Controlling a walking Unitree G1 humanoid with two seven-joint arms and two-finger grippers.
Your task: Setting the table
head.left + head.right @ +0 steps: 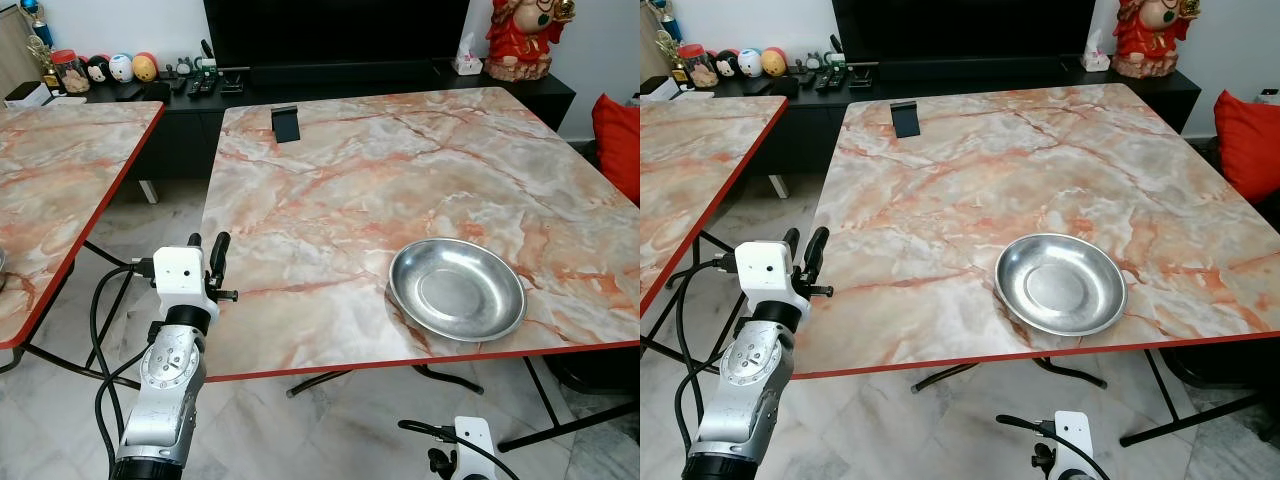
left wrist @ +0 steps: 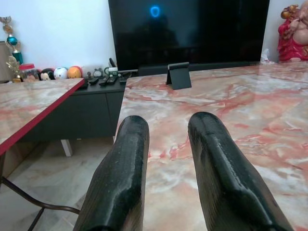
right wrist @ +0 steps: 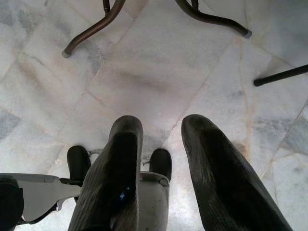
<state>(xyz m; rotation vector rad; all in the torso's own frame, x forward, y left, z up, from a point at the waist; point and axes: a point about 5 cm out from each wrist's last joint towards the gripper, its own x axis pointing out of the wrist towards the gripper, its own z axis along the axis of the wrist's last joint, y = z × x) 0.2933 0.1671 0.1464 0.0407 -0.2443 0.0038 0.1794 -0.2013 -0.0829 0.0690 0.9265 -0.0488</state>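
A shallow steel dish (image 1: 457,288) sits empty near the front right edge of the marble-patterned table (image 1: 330,200). My left gripper (image 1: 207,243) is raised at the table's front left edge, well above the top, fingers pointing across it. In the left wrist view the left gripper (image 2: 166,126) is open with nothing between its fingers. The dish lies well to its right. My right gripper (image 3: 161,126) hangs low below the table's front edge, open and empty, pointing at the floor.
A black phone stand (image 1: 286,123) stands at the table's far left. A second marble table (image 1: 60,170) is close on the left, with a floor gap between. Behind are a dark TV console (image 1: 190,90) with toys and remotes, and a red cushion (image 1: 620,140). Metal table legs (image 3: 96,26) cross the floor.
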